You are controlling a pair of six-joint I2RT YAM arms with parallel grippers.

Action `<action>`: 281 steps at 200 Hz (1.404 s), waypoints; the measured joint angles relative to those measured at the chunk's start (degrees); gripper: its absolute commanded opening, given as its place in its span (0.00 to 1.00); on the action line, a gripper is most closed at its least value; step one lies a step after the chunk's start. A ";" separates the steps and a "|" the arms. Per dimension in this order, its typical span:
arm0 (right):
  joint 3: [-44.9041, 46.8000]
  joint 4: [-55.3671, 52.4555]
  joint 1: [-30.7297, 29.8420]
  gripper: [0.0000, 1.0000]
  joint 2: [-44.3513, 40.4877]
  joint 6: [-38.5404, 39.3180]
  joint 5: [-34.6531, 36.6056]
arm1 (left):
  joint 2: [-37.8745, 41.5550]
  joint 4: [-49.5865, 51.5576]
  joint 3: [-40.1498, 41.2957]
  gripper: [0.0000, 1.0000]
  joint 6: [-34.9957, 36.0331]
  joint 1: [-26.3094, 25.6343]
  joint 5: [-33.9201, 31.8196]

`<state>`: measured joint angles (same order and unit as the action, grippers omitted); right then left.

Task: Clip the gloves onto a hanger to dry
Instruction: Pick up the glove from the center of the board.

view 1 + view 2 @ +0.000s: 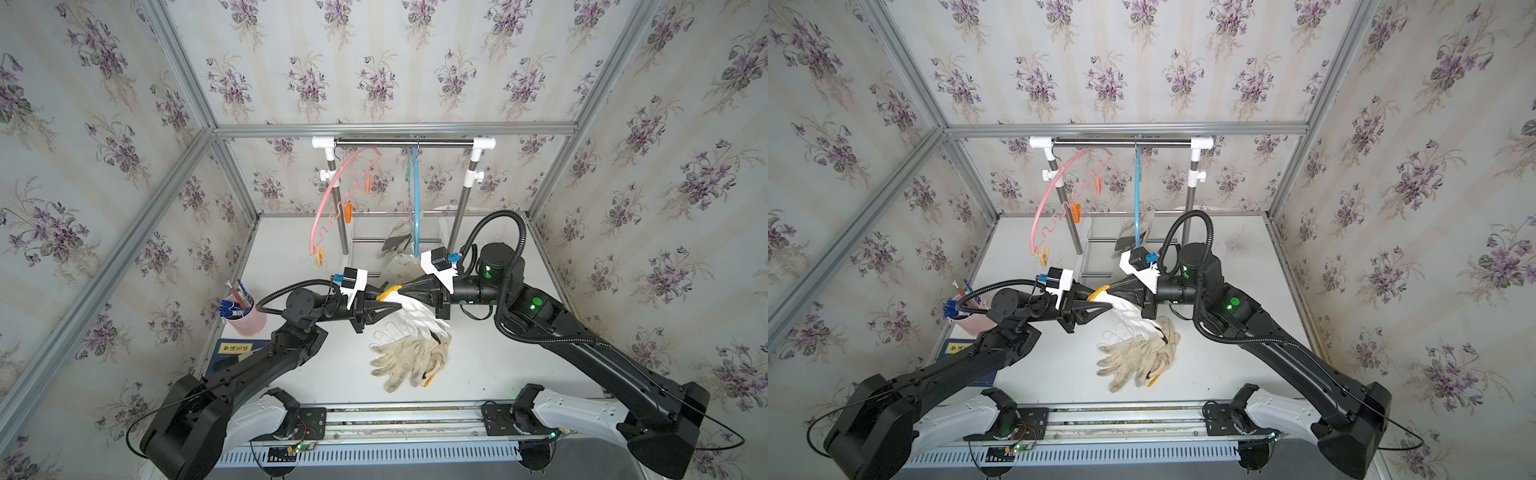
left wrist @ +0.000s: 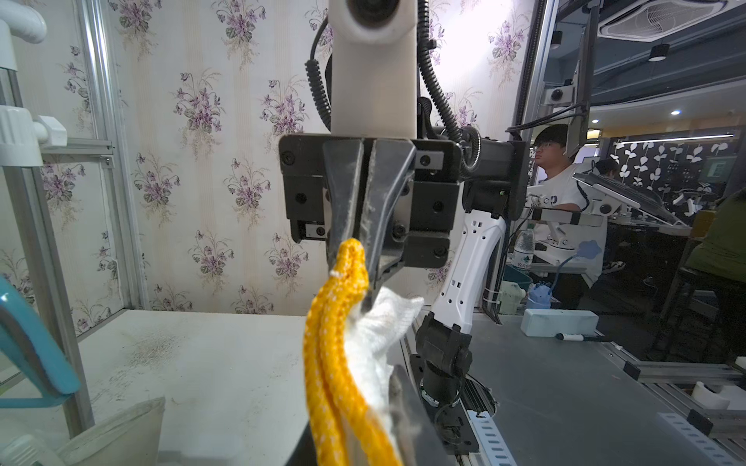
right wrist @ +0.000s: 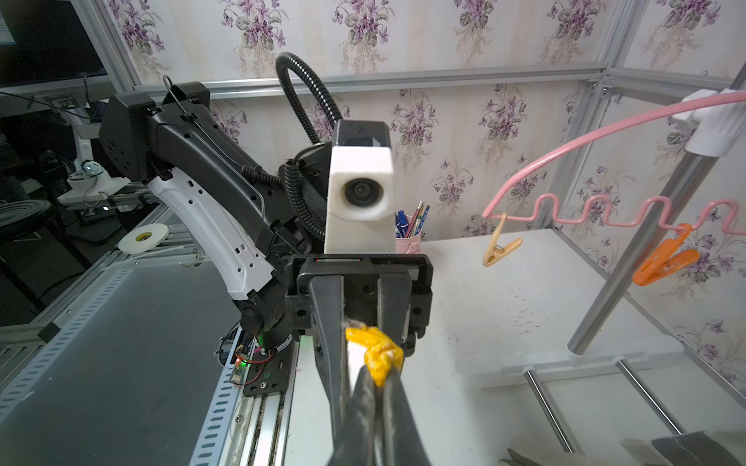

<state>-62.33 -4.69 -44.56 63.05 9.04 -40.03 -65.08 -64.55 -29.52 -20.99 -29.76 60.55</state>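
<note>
Held glove: I have a white knit glove up in the air over the middle of the table. Its weave is soft and ribbed, its fingers droop, and its yellow cuff edge is bunched like braided cord.
Right pincer: the right gripper has its tapered black jaws clenched on the yellow cuff edge.
Left pincer: the left gripper comes in from the left. Its wedge-shaped jaws are still parted, closing around the cuff.
Loose gloves: I see a heap of dirty-cream knit gloves lying limp and fuzzy on the table, right under the held one.
Hung gloves: off-white canvas gloves with a grey band hang at the blue hanger, far centre.
Pink hanger: an arched wire with a wavy lower bar, carrying an orange peg and a tan peg.
Rack: a chrome rail on chrome posts with white plastic joints, at the far side.
Surface: the table is white, matte, scuffed and speckled with grime.
Room: walls of striped wallpaper with purple flowers, framed in aluminium profile.
Left edge: a pink cup of pens, with a dark blue book nearer to me.
</note>
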 measured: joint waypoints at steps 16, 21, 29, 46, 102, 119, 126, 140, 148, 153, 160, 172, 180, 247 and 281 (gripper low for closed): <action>0.00 -0.28 0.11 0.00 -0.13 0.35 0.22 | 0.11 -0.33 0.70 0.22 -0.04 -0.02 -1.44; 0.04 -0.35 0.20 0.00 -0.24 0.44 0.37 | 0.17 -0.33 0.96 0.22 -0.04 -0.02 -1.95; 0.24 -0.39 0.39 0.00 -0.46 0.61 0.68 | 0.39 -0.31 1.44 0.23 -0.02 -0.02 -2.86; 0.70 -0.55 0.83 0.00 -1.03 1.09 1.38 | 1.25 0.33 2.23 0.18 0.17 -0.04 -5.03; 2.03 -0.15 1.29 0.00 -1.16 1.25 1.88 | 2.60 3.50 1.55 0.00 2.54 -0.04 -8.22; 2.23 -0.11 1.29 0.24 -0.96 1.03 3.43 | 2.27 3.82 0.57 0.00 2.56 -0.04 -7.69; 2.10 -0.17 1.29 0.36 -0.96 0.79 4.52 | 2.27 4.50 0.13 0.00 2.91 -0.04 -7.30; 1.33 -0.52 1.29 0.49 -1.09 0.81 8.09 | 3.08 7.82 -1.25 0.00 4.66 0.02 -6.21; 0.70 -0.85 1.42 0.52 -1.36 0.79 10.60 | 4.22 11.47 -2.73 0.00 6.82 0.02 -5.55; 0.31 -1.07 1.51 0.53 -1.66 0.68 12.13 | 5.27 15.56 -4.35 0.00 9.31 0.07 -4.94; -0.13 -1.36 1.75 0.53 -2.27 -0.11 14.32 | 6.58 21.57 -6.97 0.00 13.14 0.07 -4.61; -0.52 -1.55 2.25 0.53 -3.69 -0.09 18.80 | 8.59 31.63 -11.45 0.00 20.72 0.07 -4.70; -0.55 -1.51 2.64 0.53 -4.70 -0.48 22.32 | 9.75 38.21 -13.94 0.00 25.75 0.07 -5.44; -0.20 -0.96 14.10 0.53 -9.60 -6.19 45.64 | 13.07 69.96 -26.71 0.00 55.17 0.90 -20.83; -0.94 -0.70 21.20 0.53 -8.59 -10.56 49.55 | 6.49 75.28 -35.65 0.00 60.63 4.17 -27.61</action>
<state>-63.26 -5.39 -23.35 54.46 -1.52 9.52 -58.59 10.72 -65.17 39.64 -25.58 32.95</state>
